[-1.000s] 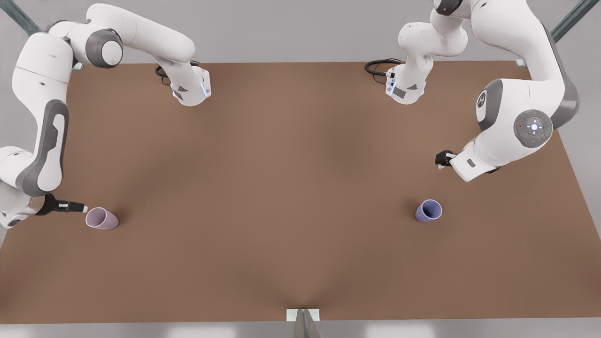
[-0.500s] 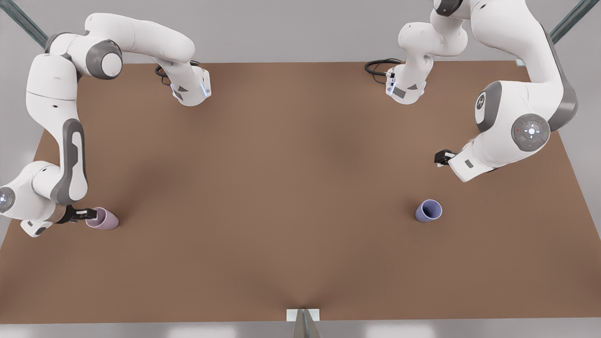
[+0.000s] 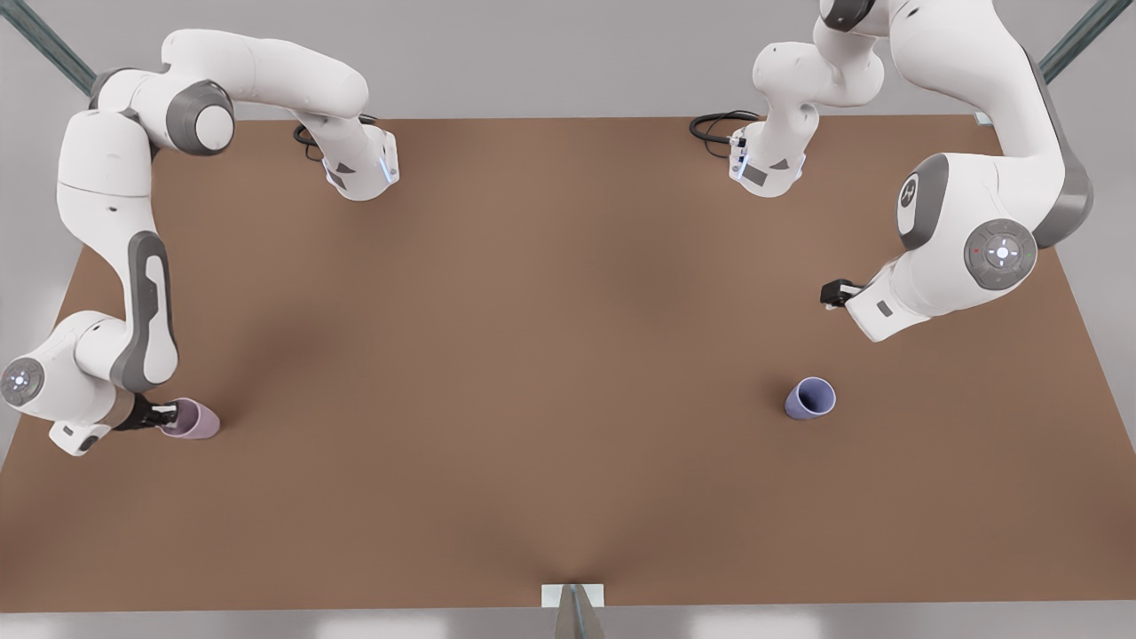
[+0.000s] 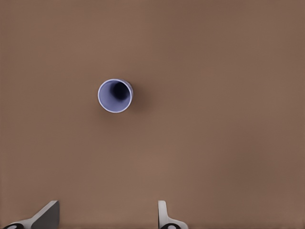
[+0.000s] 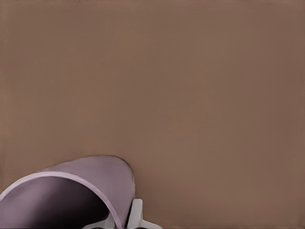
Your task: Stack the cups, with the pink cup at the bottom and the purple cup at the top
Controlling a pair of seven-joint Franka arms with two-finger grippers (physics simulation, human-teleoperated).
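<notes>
Right gripper [image 3: 165, 414], on the front view's left, sits low at the small tapered mauve-pink cup [image 3: 195, 419], near the brown counter's [image 3: 532, 355] left edge. In the right wrist view one pale finger [image 5: 135, 215] lies against the outside of the cup wall [image 5: 71, 191] at the rim, and the dark mouth opens just beside it; the other finger is visible inside. Whether the fingers have closed on the wall cannot be told.

Pink cup stands upright, long axis vertical. The fingers straddle its rim on the side toward the front view's left.

Left gripper [image 3: 832, 294], on the front view's right, hangs above the counter, fingers parted with nothing between them; both tips [image 4: 47, 214] show in the left wrist view. This arm waits.

The small bluish lavender-purple cup [image 3: 809, 398] stands upright, well apart from the pink one, nearer the camera than the left gripper; its open mouth [image 4: 115, 95] faces the wrist camera.

Judgement: the pink cup is the step in hand; the left arm is nearer for the purple.
</notes>
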